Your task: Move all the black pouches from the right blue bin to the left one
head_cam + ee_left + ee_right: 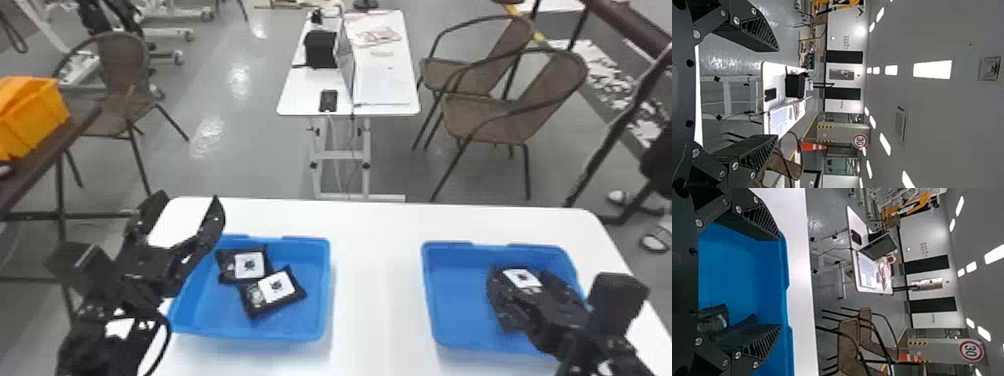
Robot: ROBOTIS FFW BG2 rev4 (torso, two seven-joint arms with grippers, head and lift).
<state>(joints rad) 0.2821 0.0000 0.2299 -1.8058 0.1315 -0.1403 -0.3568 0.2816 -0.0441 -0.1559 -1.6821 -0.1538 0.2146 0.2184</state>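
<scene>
In the head view my left gripper [187, 200] is raised by the far left corner of the left blue bin [306, 320], open and holding nothing. Its spread fingers also appear in the left wrist view, with the gripper [777, 94] pointing across the room. Two black pouches [249, 265] with white labels lie in the left bin, one partly over the other. My right gripper [521, 274] is over the right part of the right blue bin [456, 290]; a labelled black pouch [523, 279] shows between its fingers. In the right wrist view the gripper [779, 283] is open, with dark pouch material [713, 322] near one finger.
Both bins stand on a white table [376, 280] with a gap between them. Beyond it are a small desk [300, 95] with a laptop and several brown chairs [500, 117]. An orange crate [32, 112] sits on a dark table at the far left.
</scene>
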